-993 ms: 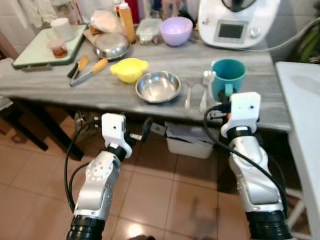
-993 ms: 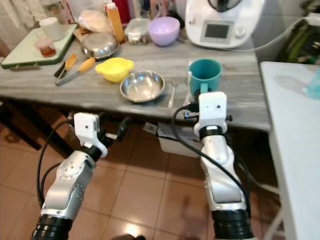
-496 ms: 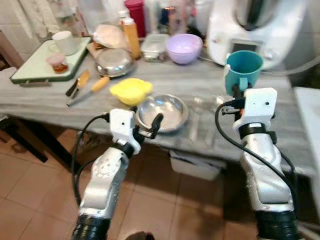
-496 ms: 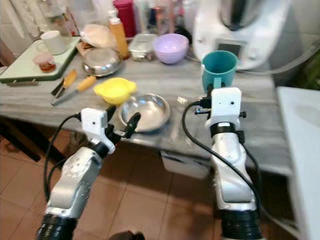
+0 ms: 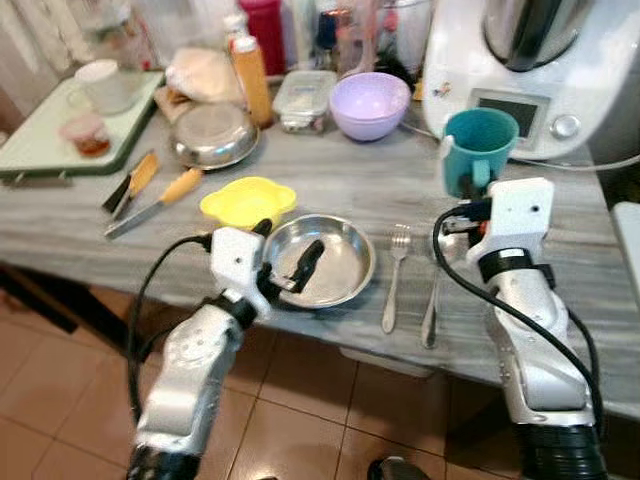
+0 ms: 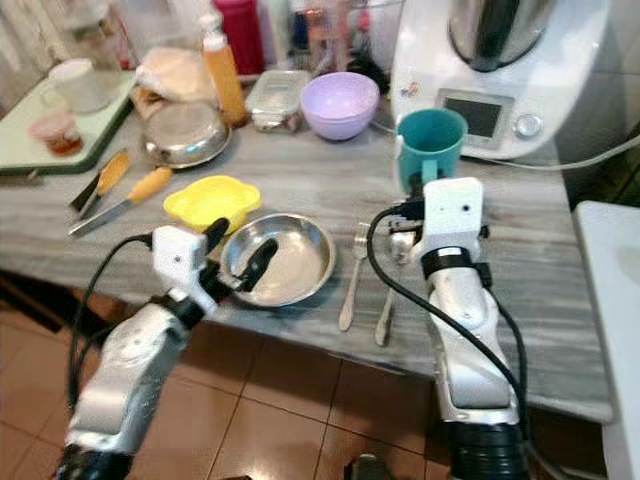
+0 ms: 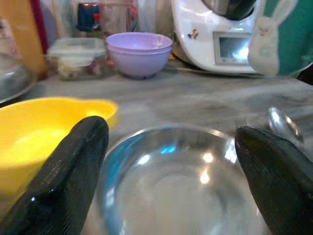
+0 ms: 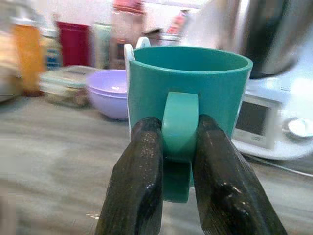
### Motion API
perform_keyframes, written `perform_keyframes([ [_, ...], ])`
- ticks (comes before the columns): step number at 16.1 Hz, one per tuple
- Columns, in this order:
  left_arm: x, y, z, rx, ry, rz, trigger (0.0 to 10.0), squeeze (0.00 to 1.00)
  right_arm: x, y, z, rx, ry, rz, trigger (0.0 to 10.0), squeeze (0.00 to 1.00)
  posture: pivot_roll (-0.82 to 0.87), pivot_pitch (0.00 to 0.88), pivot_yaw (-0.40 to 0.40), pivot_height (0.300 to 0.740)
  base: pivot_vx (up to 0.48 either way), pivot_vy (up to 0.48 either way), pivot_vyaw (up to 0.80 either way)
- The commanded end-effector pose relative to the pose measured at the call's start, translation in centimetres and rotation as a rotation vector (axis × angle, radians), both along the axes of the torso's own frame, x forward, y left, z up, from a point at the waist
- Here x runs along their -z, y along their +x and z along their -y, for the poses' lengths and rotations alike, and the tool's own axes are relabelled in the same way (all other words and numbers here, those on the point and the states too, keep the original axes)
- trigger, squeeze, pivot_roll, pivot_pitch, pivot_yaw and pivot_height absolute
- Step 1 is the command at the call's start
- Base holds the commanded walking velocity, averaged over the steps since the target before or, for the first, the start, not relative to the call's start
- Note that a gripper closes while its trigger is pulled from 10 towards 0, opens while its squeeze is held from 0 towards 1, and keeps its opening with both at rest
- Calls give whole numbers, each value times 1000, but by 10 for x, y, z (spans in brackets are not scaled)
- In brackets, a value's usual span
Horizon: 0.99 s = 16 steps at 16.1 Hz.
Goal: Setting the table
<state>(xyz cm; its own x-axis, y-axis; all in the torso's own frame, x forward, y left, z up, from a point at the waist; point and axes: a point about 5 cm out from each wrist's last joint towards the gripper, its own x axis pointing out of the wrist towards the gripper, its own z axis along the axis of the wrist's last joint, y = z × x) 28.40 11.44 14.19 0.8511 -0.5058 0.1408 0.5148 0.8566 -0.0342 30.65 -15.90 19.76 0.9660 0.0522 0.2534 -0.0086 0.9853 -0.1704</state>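
Right gripper [image 8: 177, 152] clamps the teal mug [image 5: 478, 150] by its handle; left gripper [image 5: 287, 262] hangs spread over the steel bowl [image 5: 320, 262].

Eye views: taking the steel bowl as landmark, the mug is held upright, mouth up, beyond and right of it above the grey table [image 5: 120, 240], handle turned toward the robot. A fork [image 5: 394, 275] and spoon [image 5: 432, 300] lie just right of the bowl, long axes running away from the robot; a yellow bowl [image 5: 246, 202] sits at its left rim.
Left wrist view: the black fingers [image 7: 66, 176] stand wide apart, straddling the steel bowl's near rim.
Right wrist view: both fingers pinch the mug's vertical handle between them, purple bowl [image 8: 108, 93] behind.
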Motion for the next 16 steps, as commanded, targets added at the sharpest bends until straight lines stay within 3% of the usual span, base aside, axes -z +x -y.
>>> perform_keyframes([
  [1, 2, -7, -5, 30, -11, -21, 10000, 0, -4, -2, -9, -70, 4, 13, 10000, 0, -12, 125, 70, 740, 0, 0, 0],
  [5, 2, -21, 4, 166, -15, -36, 10000, 0, -2, -1, -7, -120, 11, -11, 10000, 0, -10, 140, 69, 740, 0, 0, 0],
  [7, 3, -27, 6, 214, -17, -64, 10000, 0, 3, 4, 3, -141, 5, -47, 10000, 0, -6, 154, 71, 740, 0, 0, 0],
  [11, -2, -32, 13, 291, -36, -69, 10000, 0, 8, 12, 16, -169, -23, -80, 10000, 0, 0, 167, 78, 740, 0, 0, 0],
  [16, -9, -33, 18, 358, -31, -74, 10000, 0, 10, 21, 15, -245, -13, -106, 10000, 0, 10, 190, 90, 740, 0, 0, 0],
])
